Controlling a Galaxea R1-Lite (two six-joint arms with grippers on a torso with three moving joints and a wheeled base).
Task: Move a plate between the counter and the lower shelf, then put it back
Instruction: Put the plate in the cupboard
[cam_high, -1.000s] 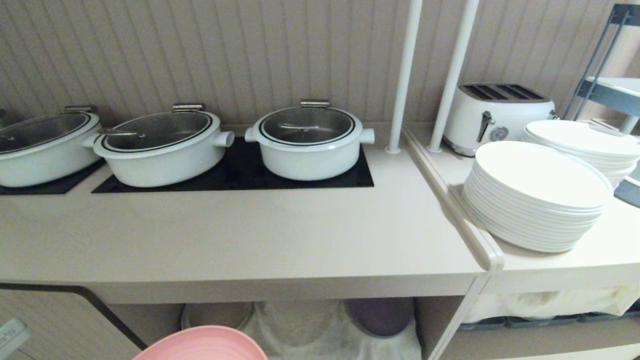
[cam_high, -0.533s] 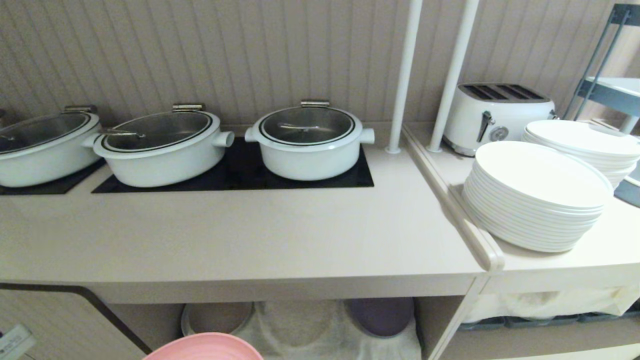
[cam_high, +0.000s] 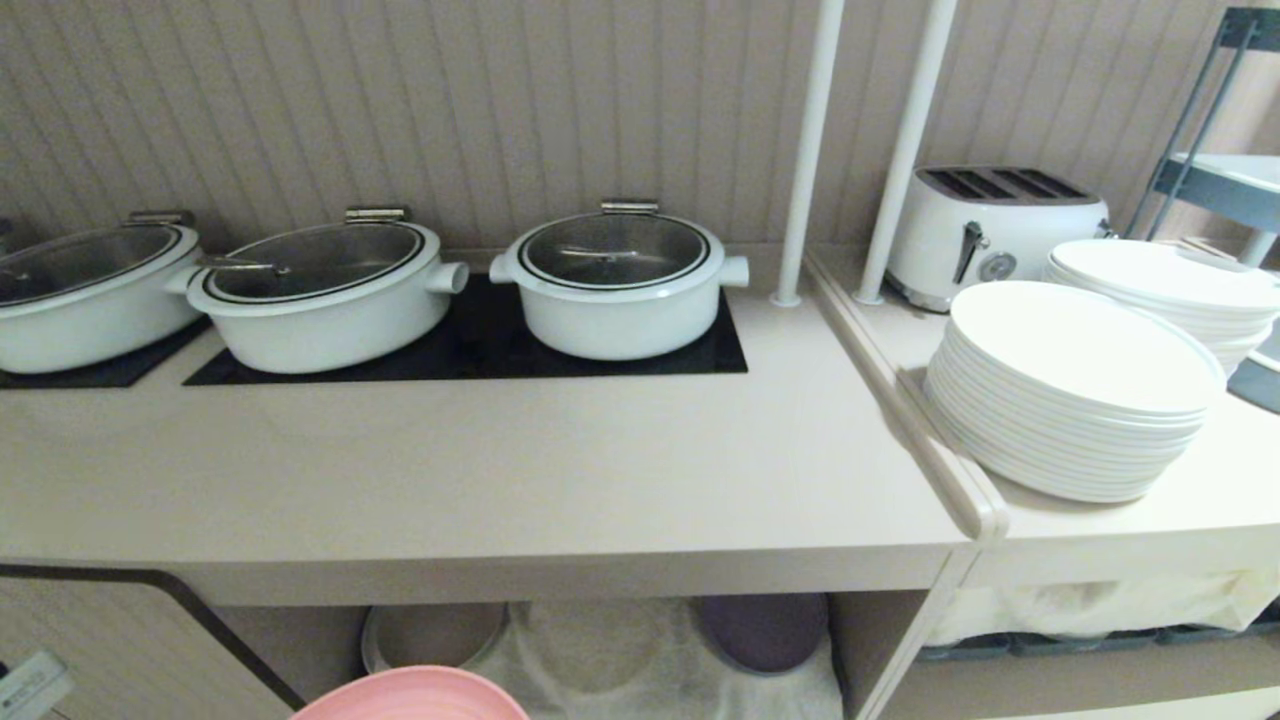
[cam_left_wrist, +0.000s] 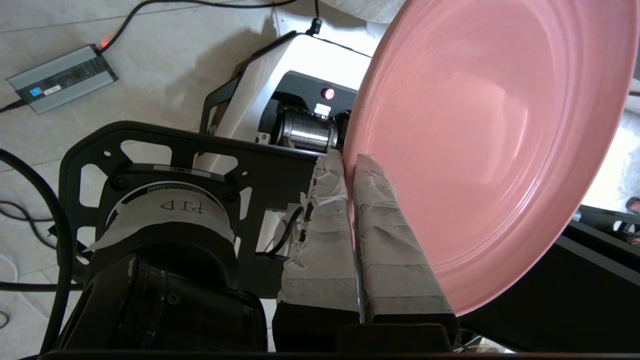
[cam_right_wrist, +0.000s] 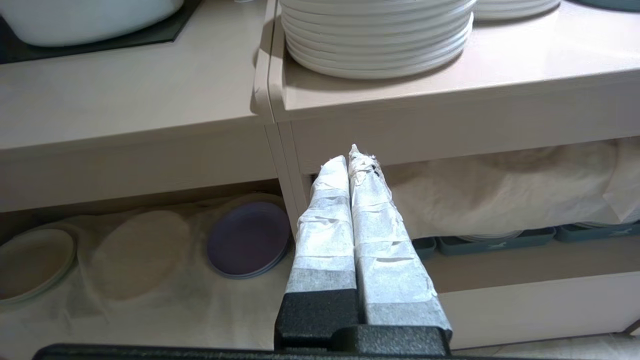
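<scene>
A ribbed beige wall backs the long counter (cam_high: 480, 480), where three white pots (cam_high: 618, 285) sit on black hob panels (cam_high: 470, 350). To the right, past a raised rail, a side ledge holds two stacks of white plates (cam_high: 1075, 390) and a white toaster (cam_high: 990, 230).

Under the counter, the lower shelf (cam_high: 640, 660) is covered with a white cloth; a purple plate (cam_high: 762, 630) lies on it to the right and a beige plate (cam_high: 430, 635) to the left.

The pink plate (cam_high: 412, 695) shows at the bottom edge of the head view, in front of the shelf opening and below the counter's edge. The left tool (cam_left_wrist: 350, 162) pinches its rim between taped fingers (cam_left_wrist: 320, 235), holding it tilted in the air above the floor.

The right tool (cam_right_wrist: 352, 160) hangs before the cabinet post, its fingers pressed together on nothing.
</scene>
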